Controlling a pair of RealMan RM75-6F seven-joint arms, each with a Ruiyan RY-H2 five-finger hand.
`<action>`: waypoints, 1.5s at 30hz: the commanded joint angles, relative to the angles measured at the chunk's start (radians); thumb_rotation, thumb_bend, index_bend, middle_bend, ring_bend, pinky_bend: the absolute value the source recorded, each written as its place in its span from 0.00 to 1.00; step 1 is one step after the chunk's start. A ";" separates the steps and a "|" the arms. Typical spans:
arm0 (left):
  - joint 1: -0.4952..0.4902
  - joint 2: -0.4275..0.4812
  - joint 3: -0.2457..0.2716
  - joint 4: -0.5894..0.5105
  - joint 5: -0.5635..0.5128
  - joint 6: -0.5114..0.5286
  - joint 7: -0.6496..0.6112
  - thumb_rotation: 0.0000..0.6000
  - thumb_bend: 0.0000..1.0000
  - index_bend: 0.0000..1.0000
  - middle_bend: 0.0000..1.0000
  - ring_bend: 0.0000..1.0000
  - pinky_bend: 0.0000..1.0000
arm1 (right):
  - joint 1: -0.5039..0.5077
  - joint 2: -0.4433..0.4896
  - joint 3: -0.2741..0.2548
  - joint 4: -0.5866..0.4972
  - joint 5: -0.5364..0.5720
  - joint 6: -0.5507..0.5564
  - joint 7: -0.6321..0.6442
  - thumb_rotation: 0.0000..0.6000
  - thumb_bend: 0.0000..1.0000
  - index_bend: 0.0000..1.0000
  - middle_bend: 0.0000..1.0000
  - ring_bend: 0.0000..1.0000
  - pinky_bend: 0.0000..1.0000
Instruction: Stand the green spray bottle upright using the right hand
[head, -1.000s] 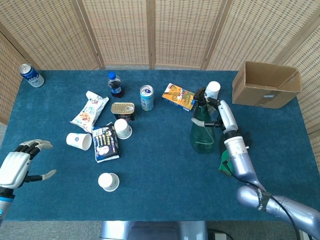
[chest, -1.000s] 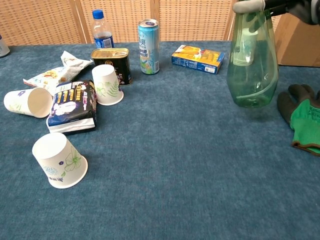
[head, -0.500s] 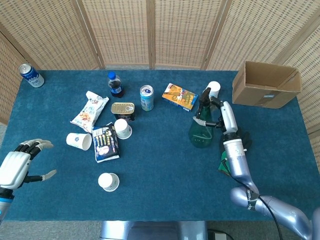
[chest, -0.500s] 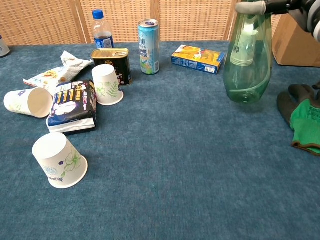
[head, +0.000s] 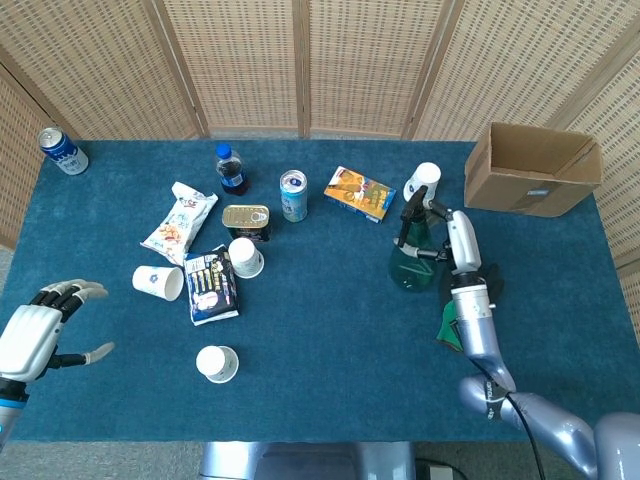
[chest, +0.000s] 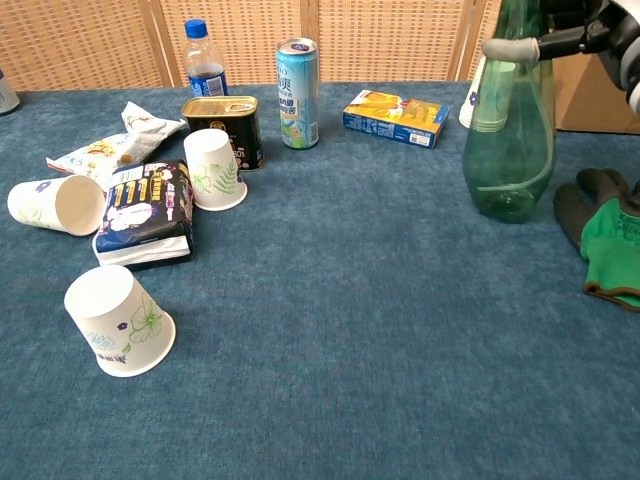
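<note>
The green spray bottle (head: 407, 264) stands upright on the blue table, right of centre; the chest view shows its clear green body (chest: 508, 150) with the base on the cloth. My right hand (head: 450, 236) is at its right side, fingers (chest: 556, 42) wrapped around the neck and spray head. The upper part of the bottle and most of the hand run out of the top of the chest view. My left hand (head: 38, 330) hovers at the table's near left corner, fingers apart, holding nothing.
A cardboard box (head: 532, 168) sits at the back right, a green-and-black glove (chest: 608, 236) lies just right of the bottle. A white cup (head: 425, 179) stands behind it. Cups (chest: 120, 320), snack packs (chest: 146, 212), a tin, a can (chest: 298, 92) and a yellow box (chest: 396, 116) lie leftward.
The bottle went from tilted and lifted to upright with its base on the table, shifting slightly right with my right hand. The left hand stayed put.
</note>
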 joint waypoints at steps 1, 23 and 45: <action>0.000 0.001 0.001 -0.003 0.000 0.000 0.003 0.82 0.18 0.28 0.29 0.24 0.23 | -0.004 -0.020 -0.010 0.036 -0.010 0.011 0.032 1.00 0.19 0.61 0.58 0.49 0.52; -0.001 -0.004 0.004 -0.013 0.016 0.007 0.008 0.81 0.18 0.27 0.29 0.24 0.22 | -0.042 0.035 -0.053 -0.004 -0.047 0.024 0.052 1.00 0.18 0.53 0.52 0.42 0.47; -0.003 -0.022 0.005 0.011 0.013 0.004 -0.010 0.81 0.18 0.27 0.29 0.24 0.22 | -0.036 0.080 -0.064 -0.064 -0.051 -0.010 0.012 1.00 0.17 0.45 0.46 0.36 0.41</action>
